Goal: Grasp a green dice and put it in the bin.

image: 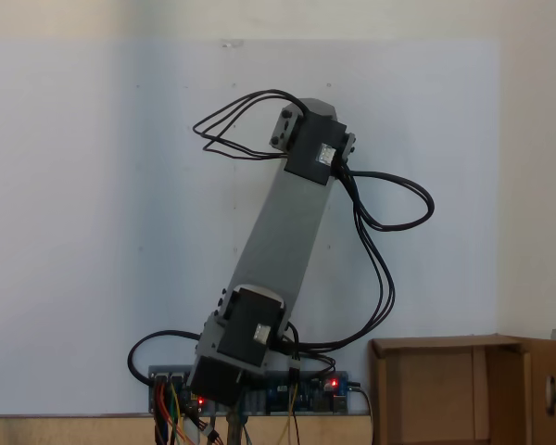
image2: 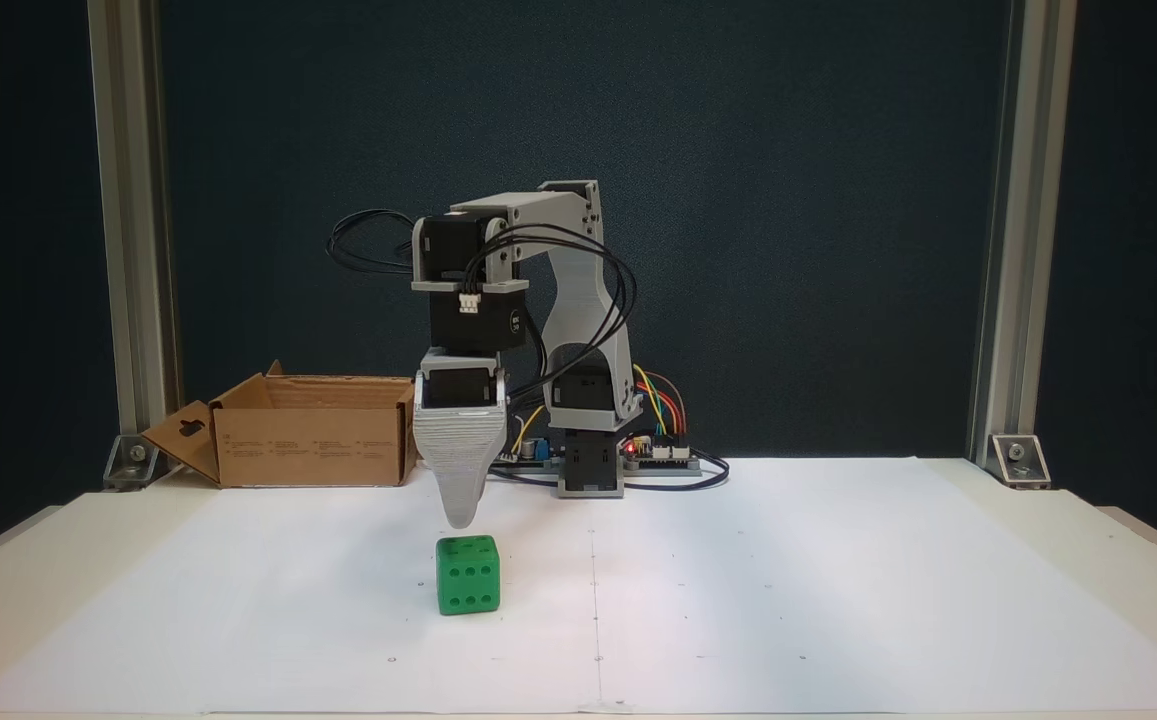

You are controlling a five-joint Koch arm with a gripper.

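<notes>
**Fingers poised over the green dice**

The fingers [image2: 461, 518] hang just above the green dice [image2: 468, 588] on the white worktop [image2: 838, 600], holding nothing — one tip shows, so their opening can't be told. The dice looks light, rigid, smooth: pinch two opposite flat faces, away from the rounded edges. The cardboard bin [image2: 310, 440] waits behind at the view's left; its raised flaps look like the obstacle to clear.

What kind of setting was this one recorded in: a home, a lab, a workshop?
Probably a lab or maker bench built for recording. The table is covered in white paper, aluminium frame posts are bracketed to its corners before a dark backdrop, and an exposed controller board with loose coloured wires sits by the arm's base.
</notes>
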